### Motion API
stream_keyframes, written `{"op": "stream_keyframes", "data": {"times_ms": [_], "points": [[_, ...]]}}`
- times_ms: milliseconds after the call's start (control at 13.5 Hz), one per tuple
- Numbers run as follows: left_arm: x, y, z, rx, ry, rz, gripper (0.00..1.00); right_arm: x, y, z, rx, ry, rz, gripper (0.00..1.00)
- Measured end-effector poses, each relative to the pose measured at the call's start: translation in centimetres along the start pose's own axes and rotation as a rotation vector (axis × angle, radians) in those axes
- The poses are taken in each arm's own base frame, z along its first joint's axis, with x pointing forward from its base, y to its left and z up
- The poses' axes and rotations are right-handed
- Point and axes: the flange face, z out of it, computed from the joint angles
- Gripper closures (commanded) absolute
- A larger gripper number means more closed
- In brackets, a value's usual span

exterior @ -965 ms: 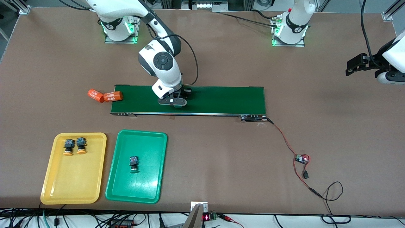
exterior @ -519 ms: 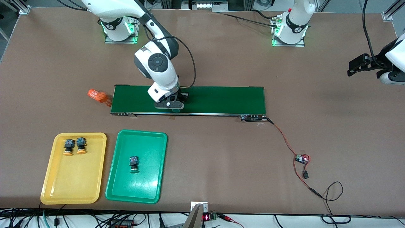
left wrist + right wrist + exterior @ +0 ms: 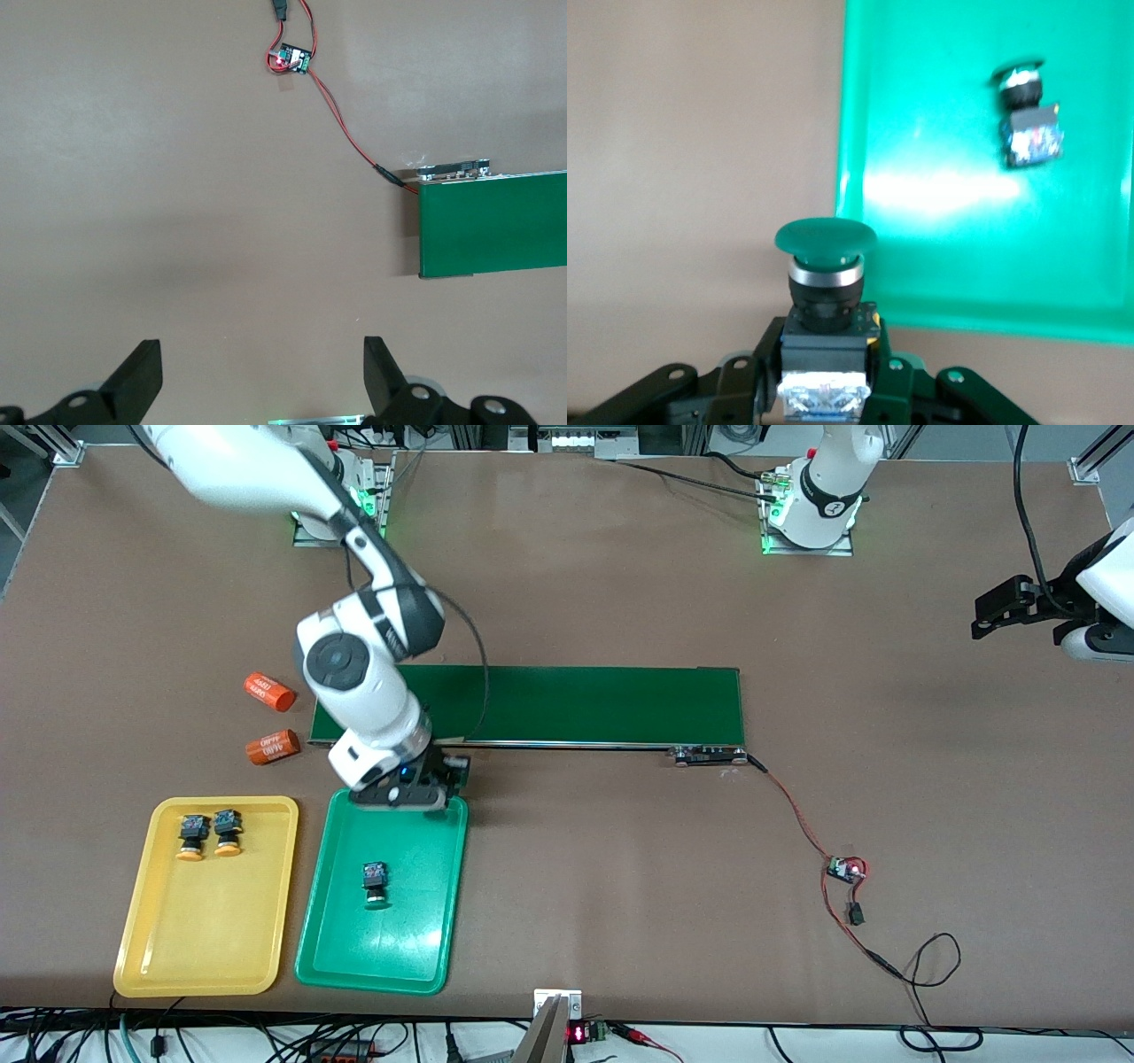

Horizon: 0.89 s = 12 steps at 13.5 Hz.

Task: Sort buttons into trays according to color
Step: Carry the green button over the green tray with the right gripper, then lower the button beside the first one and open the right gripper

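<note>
My right gripper (image 3: 407,797) is shut on a green-capped button (image 3: 825,266) and holds it over the edge of the green tray (image 3: 425,921) that is farthest from the front camera. The gripper (image 3: 824,376) clamps the button's black body, with the cap pointing away from it. A second green button (image 3: 376,884) lies in the green tray (image 3: 939,266) and shows in the right wrist view (image 3: 1023,111). Two yellow-orange buttons (image 3: 190,837) (image 3: 228,833) lie in the yellow tray (image 3: 204,930). My left gripper (image 3: 997,607) waits open and empty over bare table at the left arm's end (image 3: 261,372).
The long dark-green conveyor belt (image 3: 602,704) crosses the middle of the table and shows in the left wrist view (image 3: 492,226). Two orange "4680" cylinders (image 3: 268,692) (image 3: 272,747) lie by its end toward the right arm. A small circuit board (image 3: 844,869) with red wires lies toward the left arm's end.
My right gripper has carried the green button off the conveyor belt to over the green tray's edge. One orange cylinder has moved nearer to the front camera. The left arm has barely moved.
</note>
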Motion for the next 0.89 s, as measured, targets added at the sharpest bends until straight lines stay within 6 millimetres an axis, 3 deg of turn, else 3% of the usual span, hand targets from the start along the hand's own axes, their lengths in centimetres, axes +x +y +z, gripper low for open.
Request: {"op": "stream_keyframes", "data": {"times_ms": [223, 371, 445, 519, 594, 668, 742, 890], "points": [[0.0, 0.0, 0.0, 0.0, 0.0, 0.0, 0.0, 2.7, 0.6, 4.0, 0.012, 0.007, 0.0, 0.85], [0.0, 0.0, 0.0, 0.0, 0.001, 0.0, 0.0, 4.1, 2.1, 6.0, -0.001, 0.016, -0.013, 0.82], [0.0, 0.0, 0.0, 0.0, 0.001, -0.001, 0.0, 4.6, 3.0, 6.8, -0.008, 0.025, -0.015, 0.63], [0.0, 0.0, 0.0, 0.0, 0.001, -0.001, 0.0, 5.1, 3.8, 7.5, -0.013, 0.039, -0.015, 0.56], [0.0, 0.0, 0.0, 0.0, 0.001, -0.001, 0.0, 5.3, 4.5, 8.3, -0.016, 0.052, -0.013, 0.33], [0.0, 0.0, 0.0, 0.0, 0.001, 0.0, 0.0, 5.5, 5.0, 8.9, -0.016, 0.063, -0.011, 0.21], [0.0, 0.0, -0.2, 0.0, 0.005, 0.0, 0.0, 5.4, 5.2, 9.5, -0.015, 0.066, -0.01, 0.0], [0.0, 0.0, -0.7, 0.001, 0.018, 0.0, 0.0, 5.4, 5.1, 9.8, -0.013, 0.069, -0.01, 0.0]]}}
